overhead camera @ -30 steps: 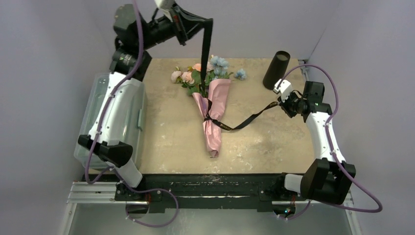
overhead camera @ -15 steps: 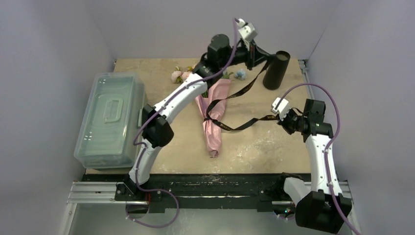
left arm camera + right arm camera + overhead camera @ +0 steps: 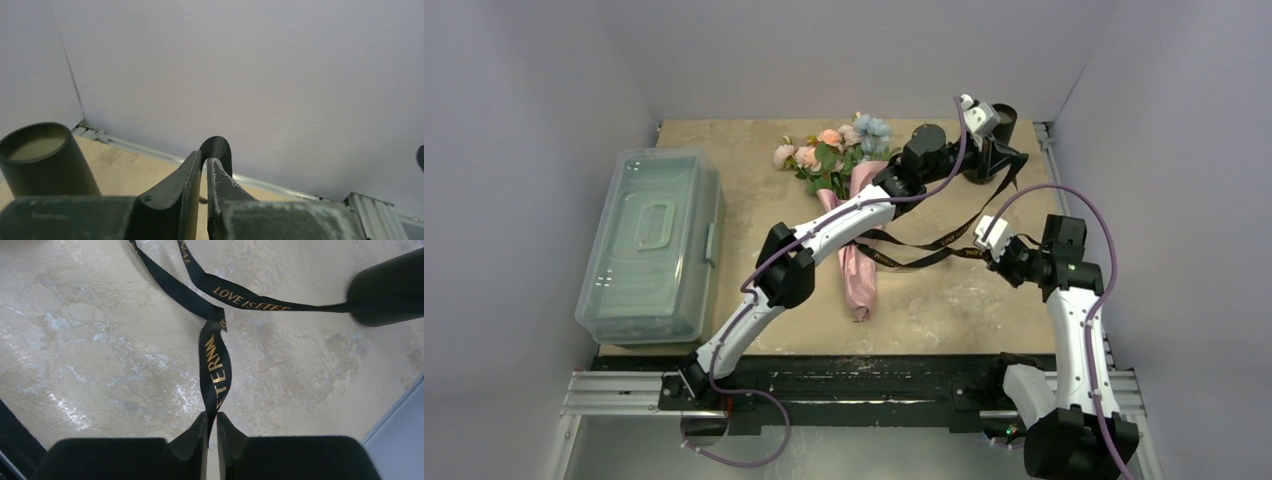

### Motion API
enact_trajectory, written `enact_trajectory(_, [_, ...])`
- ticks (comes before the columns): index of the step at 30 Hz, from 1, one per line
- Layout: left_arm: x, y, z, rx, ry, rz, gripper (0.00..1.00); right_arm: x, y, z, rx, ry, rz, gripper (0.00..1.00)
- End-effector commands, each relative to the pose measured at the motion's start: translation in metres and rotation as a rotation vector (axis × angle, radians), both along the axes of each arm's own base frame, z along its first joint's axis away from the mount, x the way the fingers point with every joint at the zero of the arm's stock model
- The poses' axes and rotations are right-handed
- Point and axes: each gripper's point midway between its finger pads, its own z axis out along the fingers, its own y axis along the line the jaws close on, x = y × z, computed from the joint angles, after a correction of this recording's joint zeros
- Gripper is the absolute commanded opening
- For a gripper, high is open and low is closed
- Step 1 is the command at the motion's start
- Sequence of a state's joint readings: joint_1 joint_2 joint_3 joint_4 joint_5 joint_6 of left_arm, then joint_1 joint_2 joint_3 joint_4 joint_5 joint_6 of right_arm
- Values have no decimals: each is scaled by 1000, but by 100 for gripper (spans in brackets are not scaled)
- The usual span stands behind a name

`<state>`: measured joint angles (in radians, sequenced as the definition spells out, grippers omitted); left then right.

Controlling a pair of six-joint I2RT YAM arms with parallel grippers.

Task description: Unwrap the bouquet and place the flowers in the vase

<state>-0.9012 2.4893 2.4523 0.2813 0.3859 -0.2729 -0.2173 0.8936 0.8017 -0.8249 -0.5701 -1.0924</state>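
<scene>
From the top, the bouquet (image 3: 860, 285) lies in the middle of the desk (image 3: 754, 190), blooms (image 3: 829, 148) at the far end; the left arm (image 3: 824, 228) reaches over it, putting the left fingers (image 3: 1009, 160) by the black vase (image 3: 1006, 116) in the far right corner, and the ribbon (image 3: 939, 241) trails right to the right fingers (image 3: 986, 250). Left wrist cam: fingers pinched tight on a ribbon loop, vase upright just left. Right wrist cam: fingers nipped narrow on the twisted, gold-lettered ribbon end.

A clear plastic bin (image 3: 649, 245) with its lid shut and a recessed handle on top sat at the left side of the mottled beige bench (image 3: 759, 205). Pale lilac walls (image 3: 524, 80) enclosed the bench's left, far and right sides; a metal rail (image 3: 614, 392) ran along its near edge.
</scene>
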Motion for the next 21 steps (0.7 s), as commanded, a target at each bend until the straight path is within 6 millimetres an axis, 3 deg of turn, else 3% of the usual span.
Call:
enact_trajectory(1, [16, 8, 4, 4, -25, 73, 18, -5, 9, -2, 22, 27, 69, 23])
enact_trajectory(4, [34, 21, -9, 65, -6, 138, 47, -9, 14, -3, 43, 57, 107, 50])
enact_trajectory(6, [49, 37, -13, 88, 33, 166, 59, -10, 17, -2, 54, 66, 120, 60])
enact_trajectory(11, [79, 94, -8, 132, 118, 182, 72, -10, 25, 5, 94, 67, 164, 69])
enact_trajectory(13, [75, 126, 11, 131, 109, 169, 74, -4, 31, 10, 133, 66, 171, 72])
enact_trajectory(16, [70, 188, 22, 118, 102, 175, 76, 10, 44, 16, 196, 81, 175, 72])
enact_trajectory(17, [72, 216, 8, 135, 123, 203, 77, 16, 50, 17, 207, 85, 179, 72])
enact_trajectory(21, [53, 293, 3, 224, 40, 254, 77, 50, 85, 21, 235, 72, 229, 72])
